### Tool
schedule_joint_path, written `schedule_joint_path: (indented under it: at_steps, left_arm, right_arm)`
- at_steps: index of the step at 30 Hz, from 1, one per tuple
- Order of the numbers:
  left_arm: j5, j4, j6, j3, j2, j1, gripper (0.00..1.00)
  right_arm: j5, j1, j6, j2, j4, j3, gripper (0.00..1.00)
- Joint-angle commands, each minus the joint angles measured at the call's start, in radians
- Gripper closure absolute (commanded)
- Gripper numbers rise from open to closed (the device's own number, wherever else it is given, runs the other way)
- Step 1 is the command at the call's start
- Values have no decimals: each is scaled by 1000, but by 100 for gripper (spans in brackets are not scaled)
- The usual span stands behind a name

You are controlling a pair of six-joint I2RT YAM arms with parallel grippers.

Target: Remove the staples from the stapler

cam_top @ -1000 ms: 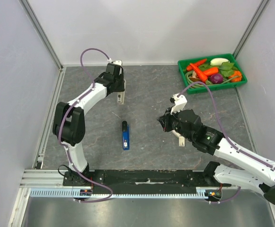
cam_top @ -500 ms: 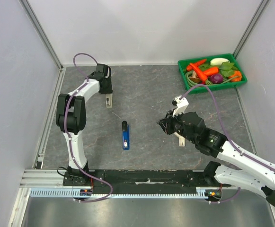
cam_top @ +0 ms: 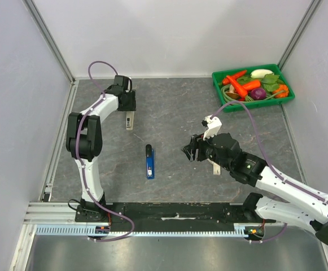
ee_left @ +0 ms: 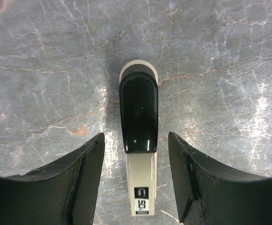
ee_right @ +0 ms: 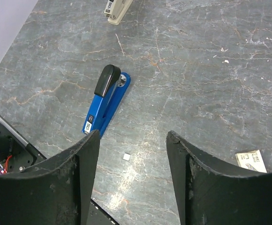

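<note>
- A grey, veined stone-look tabletop (cam_top: 175, 113) fills a white-walled cell. A green tray (cam_top: 216, 86) of vegetables (cam_top: 253, 86) sits in the upper right corner of the overhead view, well apart from the work.
- A blue stapler (cam_top: 149, 161) with a black handle lies flat and closed at the middle of the overhead frame. There is bare table on every side of it, so either arm could come at it.
- A cream stapler (ee_left: 139, 112) with a glossy black top lies in the upper left of the overhead frame, directly under the left gripper (cam_top: 127, 106).
- In the left wrist view that claw is spread wide, one finger on each side of the cream body and neither touching it; it holds nothing. The straddle looks like a line-up for pinching the body across its width.
- The right gripper (cam_top: 189, 152), centre right overhead, also gapes wide and empty above the table. Its camera has the blue stapler in the upper left of its frame — probably its target.
- A small cream box (ee_right: 251, 159) lies at the lower right of the right wrist view, and a tiny pale square (ee_right: 127, 157) lies near the blue stapler; what either is, I cannot tell.
- Both staplers are shut and no staple strip shows, so the unloading looks not yet begun — which stapler is meant stays unclear.
</note>
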Motion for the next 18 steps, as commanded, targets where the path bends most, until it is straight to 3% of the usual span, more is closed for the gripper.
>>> schedule_joint_path:
  at_steps: [1, 7, 10, 15, 18]
  left_arm:
    - [-19, 24, 48, 23, -145, 0, 36]
    - [76, 49, -70, -133, -346, -32, 26]
    - [87, 49, -103, -190, -445, -86, 9]
    - [82, 32, -123, -287, -534, -222, 6]
    - [-26, 30, -116, -356, -590, -351, 6]
  right_arm:
    - [17, 1, 1, 18, 14, 35, 31]
    - [167, 0, 11, 24, 11, 40, 15]
    - [207, -6, 18, 42, 11, 48, 2]
    - [212, -38, 53, 104, -9, 72, 2]
    - [224, -74, 99, 132, -32, 71, 2]
